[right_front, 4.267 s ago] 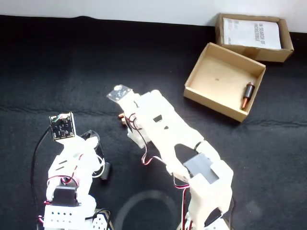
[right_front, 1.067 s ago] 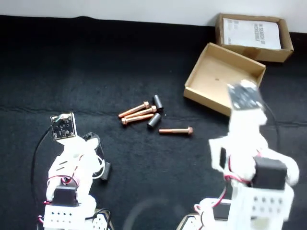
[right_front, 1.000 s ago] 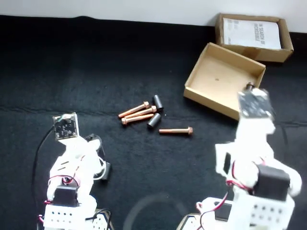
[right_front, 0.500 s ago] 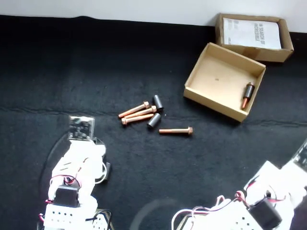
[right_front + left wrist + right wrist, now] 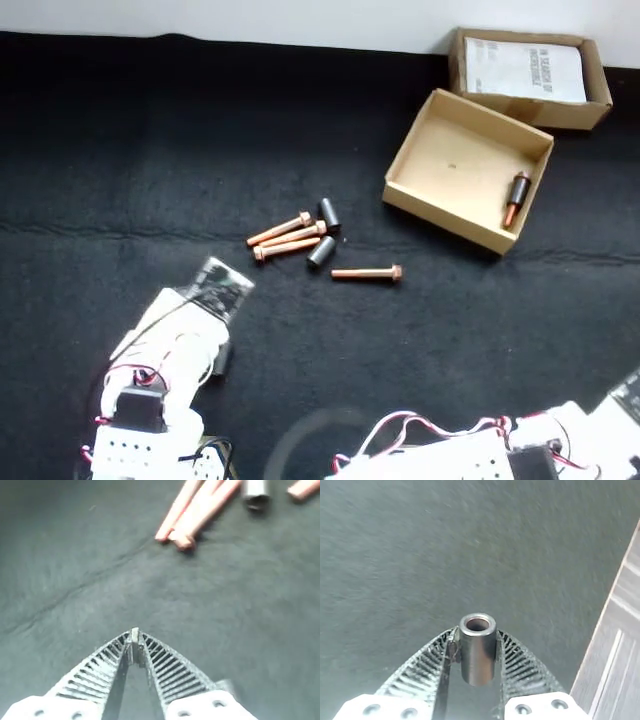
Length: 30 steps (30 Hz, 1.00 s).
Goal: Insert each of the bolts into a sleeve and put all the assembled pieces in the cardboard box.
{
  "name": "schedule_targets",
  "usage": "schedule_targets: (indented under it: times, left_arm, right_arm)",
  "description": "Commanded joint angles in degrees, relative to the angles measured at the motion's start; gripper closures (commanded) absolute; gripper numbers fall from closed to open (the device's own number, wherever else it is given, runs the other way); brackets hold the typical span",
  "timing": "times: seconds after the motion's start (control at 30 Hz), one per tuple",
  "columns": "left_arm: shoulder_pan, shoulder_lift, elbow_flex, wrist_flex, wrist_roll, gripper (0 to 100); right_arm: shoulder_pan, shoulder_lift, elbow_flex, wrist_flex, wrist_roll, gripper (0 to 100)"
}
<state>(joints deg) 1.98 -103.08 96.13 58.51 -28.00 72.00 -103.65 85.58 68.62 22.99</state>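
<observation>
Overhead view down, wrist views close over mat (image 5: pixel 150 120), left shares bolts (image 5: pixel 286 237)

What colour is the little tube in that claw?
Dark metallic grey. The sleeve in the right claw shows best in the right wrist view.

Soft, even light from above leaves the black cloth (image 5: pixel 120 130) dim and matte and the cardboard box (image 5: pixel 440 165) on the far right bright, with hardly any shadows, a pale sheen on the rim of the sleeve (image 5: pixel 478 652), and blur over the bolts (image 5: pixel 197 517) in the left wrist view.
</observation>
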Motion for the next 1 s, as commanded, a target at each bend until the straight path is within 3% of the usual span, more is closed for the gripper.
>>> schedule_targets:
  times: [0.0, 0.2, 0.33, 0.57, 0.77, 0.97]
  left_arm:
    - [0.9, -0.4, -1.0, 0.8, -1.6, 99]
    - [1.2, -0.2, -8.8, 4.5, -1.6, 99]
    - [1.2, 5.7, -16.9, 6.5, -1.6, 99]
    - [3.8, 37.1, -42.1, 6.7, 4.5, 99]
    - [14.6, 64.7, -61.2, 12.6, 6.2, 99]
    - [23.7, 84.7, -76.7, 17.0, 6.1, 99]
  right_arm:
    - [2.7, -1.1, 2.3, -3.4, 0.8, 95.8]
    - [4.7, -1.1, 8.0, -9.8, 0.2, 95.8]
    - [4.2, -1.1, 10.3, -15.3, -8.7, 95.8]
    - [1.4, -1.1, 10.9, -18.4, -16.4, 95.8]
    - [1.7, -1.1, 11.7, -18.8, -16.5, 95.8]
    - [4.6, -1.1, 16.9, -25.6, -16.3, 95.8]
